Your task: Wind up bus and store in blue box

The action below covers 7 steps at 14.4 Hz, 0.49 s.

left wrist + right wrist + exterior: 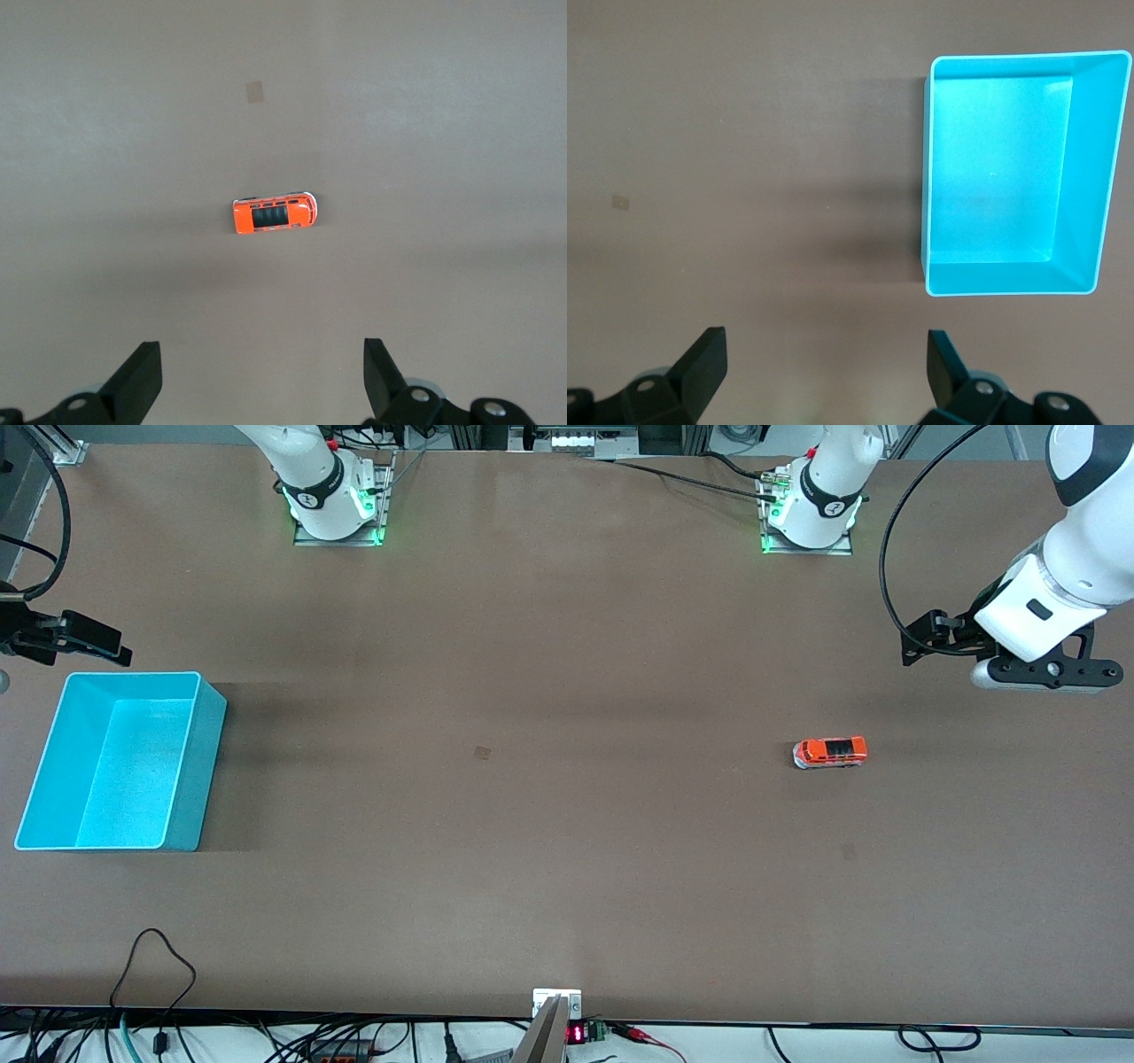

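Both hands raised — fingers (pixel 142 376) spread wide.

Left arm raised over its end of the table, wrist turned down, left gripper (pixel 261 381) with fingers (pixel 142 376) spread wide and empty. Right gripper (pixel 824 376) held likewise over the other end, fingers (pixel 943 363) apart, nothing between them.

This was a robot lab. Two white robot arms were bolted by metal plates (pixel 338 533) to a big brown table (pixel 549 850). Black cables (pixel 151 965) and a small red number display (pixel 576 1034) sat along its edge.
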Each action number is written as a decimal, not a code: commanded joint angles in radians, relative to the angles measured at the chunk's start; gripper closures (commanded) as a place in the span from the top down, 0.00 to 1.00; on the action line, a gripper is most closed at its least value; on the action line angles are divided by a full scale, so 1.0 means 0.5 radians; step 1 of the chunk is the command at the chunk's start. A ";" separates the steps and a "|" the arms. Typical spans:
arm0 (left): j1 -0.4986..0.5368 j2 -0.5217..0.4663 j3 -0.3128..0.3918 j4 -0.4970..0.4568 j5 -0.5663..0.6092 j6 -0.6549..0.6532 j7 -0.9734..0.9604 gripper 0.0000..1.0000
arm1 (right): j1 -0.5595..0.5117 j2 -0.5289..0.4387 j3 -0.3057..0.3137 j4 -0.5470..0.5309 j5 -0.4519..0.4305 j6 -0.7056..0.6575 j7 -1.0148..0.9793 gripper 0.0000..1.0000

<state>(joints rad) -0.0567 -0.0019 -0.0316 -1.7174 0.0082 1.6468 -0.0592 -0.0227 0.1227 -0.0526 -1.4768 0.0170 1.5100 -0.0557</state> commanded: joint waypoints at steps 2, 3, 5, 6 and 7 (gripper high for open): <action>0.021 -0.005 -0.032 0.002 0.023 0.001 -0.007 1.00 | -0.004 -0.003 0.007 0.014 -0.009 -0.026 0.022 1.00; 0.021 -0.005 -0.032 0.002 0.023 0.001 -0.007 1.00 | -0.004 -0.003 0.004 0.014 -0.006 -0.026 0.025 1.00; 0.021 -0.005 -0.032 0.002 0.023 -0.002 -0.010 1.00 | -0.004 -0.003 0.007 0.014 -0.006 -0.026 0.022 1.00; 0.024 -0.005 -0.032 0.002 0.023 -0.005 -0.010 1.00 | -0.004 -0.003 0.007 0.014 -0.009 -0.026 0.022 1.00; 0.021 -0.005 -0.032 0.002 0.023 -0.008 -0.010 1.00 | -0.004 -0.003 0.007 0.014 -0.009 -0.023 0.022 1.00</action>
<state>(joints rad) -0.0566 -0.0019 -0.0337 -1.7174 0.0082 1.6468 -0.0592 -0.0227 0.1227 -0.0527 -1.4768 0.0170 1.5100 -0.0555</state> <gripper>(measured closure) 0.000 0.000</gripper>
